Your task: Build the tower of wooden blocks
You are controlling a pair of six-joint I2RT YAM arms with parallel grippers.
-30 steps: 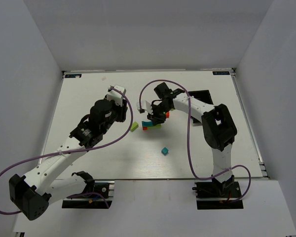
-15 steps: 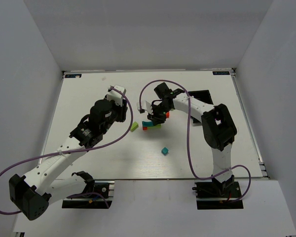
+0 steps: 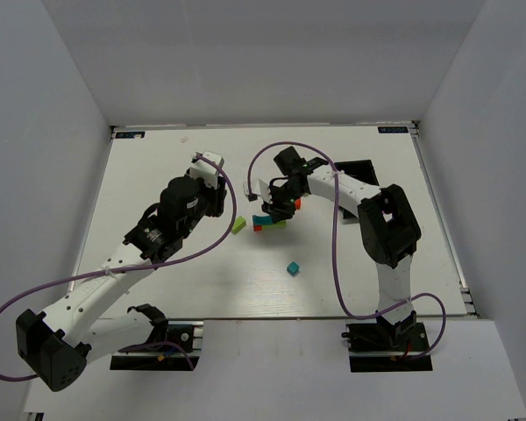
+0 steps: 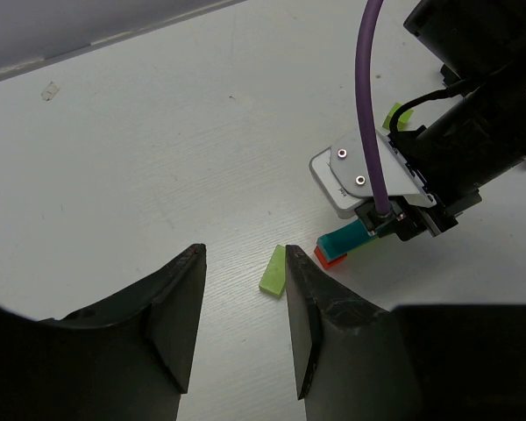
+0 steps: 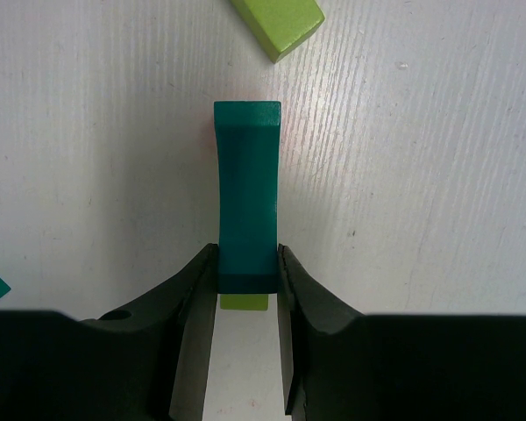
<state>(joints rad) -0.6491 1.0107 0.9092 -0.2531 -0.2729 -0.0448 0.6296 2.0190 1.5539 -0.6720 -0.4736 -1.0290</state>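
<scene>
Nearest the arm bases, a loose teal cube (image 3: 292, 267) is lying alone on the table (image 3: 158, 167), well apart from everything else. Farther in, a lime green block (image 3: 238, 225) is resting flat just left of the wood block tower (image 3: 265, 224), which is sitting low near the middle of the table. The left gripper (image 4: 243, 263) is hovering off the far-left side of that lime block, its jaws standing partly apart with nothing between them. The right gripper (image 5: 246, 263) is reaching in from the far right and pinching a long teal bar (image 5: 246, 193) by one end, its jaws narrow and pressed against the bar's sides. The bar is lying across the stack, with a red block (image 4: 328, 255) under its free end and a second lime piece (image 5: 245, 301) showing under the gripped end.

By my reading the tower is roughly half built. A lower layer is sitting in place and the teal bar is being set on it but not yet released. The lime green block and the teal cube are waiting to go on.

The right gripper is covering much of the stack from above, so I cannot tell whether the bar is touching the blocks beneath. A small orange-red spot (image 3: 297, 203) just beyond that gripper is too hidden to identify. At the far right, the black bin (image 3: 359, 165) is partly screened by the right arm.
</scene>
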